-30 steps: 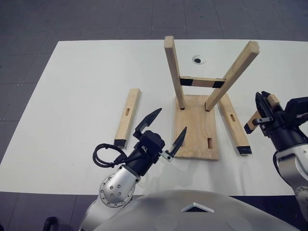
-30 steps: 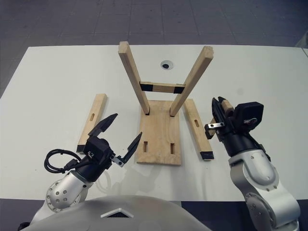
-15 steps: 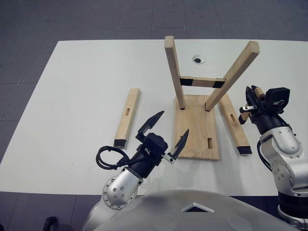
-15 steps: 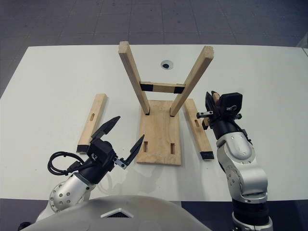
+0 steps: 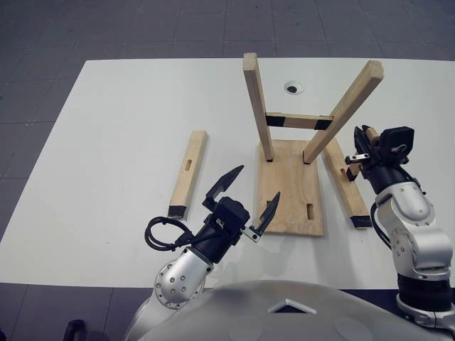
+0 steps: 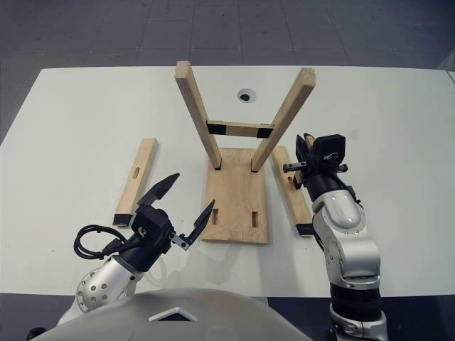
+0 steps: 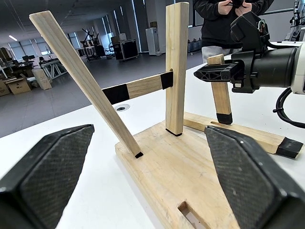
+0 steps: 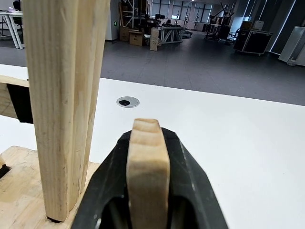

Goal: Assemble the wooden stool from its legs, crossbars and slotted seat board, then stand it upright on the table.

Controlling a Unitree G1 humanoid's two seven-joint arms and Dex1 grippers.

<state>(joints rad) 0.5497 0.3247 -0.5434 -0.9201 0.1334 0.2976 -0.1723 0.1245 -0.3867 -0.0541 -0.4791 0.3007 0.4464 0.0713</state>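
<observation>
— What takes up most of the frame?

— A white table [image 5: 106, 128]. At its middle the slotted seat board [image 5: 288, 206] lies flat. Two legs stand in its far slots, the left upright leg [image 5: 257, 106] and the right upright leg [image 5: 343, 112]. A fitted crossbar [image 5: 298, 121] with dark ends joins them partway up.

— And the parts not yet fitted?

— The left loose leg [image 5: 188, 172] lies flat to the left of the board, well apart from it. The right loose leg [image 5: 346, 190] lies just beside the board's right edge.

— The claws?

— The right claw [image 5: 361, 155], at the right of the frame, is clamped on a loose crossbar [image 7: 220, 90]. It holds the bar roughly upright over the right loose leg, and I cannot tell whether the bar's dark lower end touches that leg. The left claw [image 5: 257, 182], at lower centre, is spread wide and holds nothing. It hovers at the board's near left corner.

— Anything smaller?

— A round cable port [image 5: 293, 87] sits in the table behind the upright legs.
</observation>
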